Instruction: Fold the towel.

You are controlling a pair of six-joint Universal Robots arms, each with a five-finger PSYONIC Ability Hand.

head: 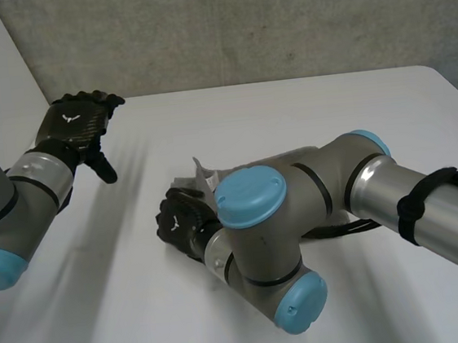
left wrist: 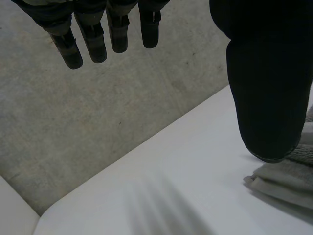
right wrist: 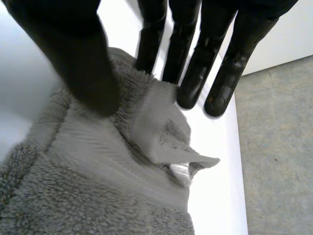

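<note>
So the grey towel (right wrist: pixel 98 186) is sitting bunched up around the middle of the white surface (head: pixel 304 106), and in the head view most of it is tucked behind the right arm (head: pixel 314 203), which is bent right across in front of it. The right hand (head: pixel 181 221) is just above the towel at one edge. From its wrist camera the fingers (right wrist: pixel 188 73) are partly bent and spread, not curled round anything: a couple of the tips hover over the pile and the others just past the towel's edge over the bare surface, with the thumb hanging over the cloth. One corner flap is poking up near those fingertips, and there's a small pale tag (right wrist: pixel 180 172) just beside it. The left hand (head: pixel 77 126) is well apart from all that, up by the far edge near the concrete wall (head: pixel 238 23) — its fingers (left wrist: pixel 93 44) are straight and relaxed, holding nothing.
</note>
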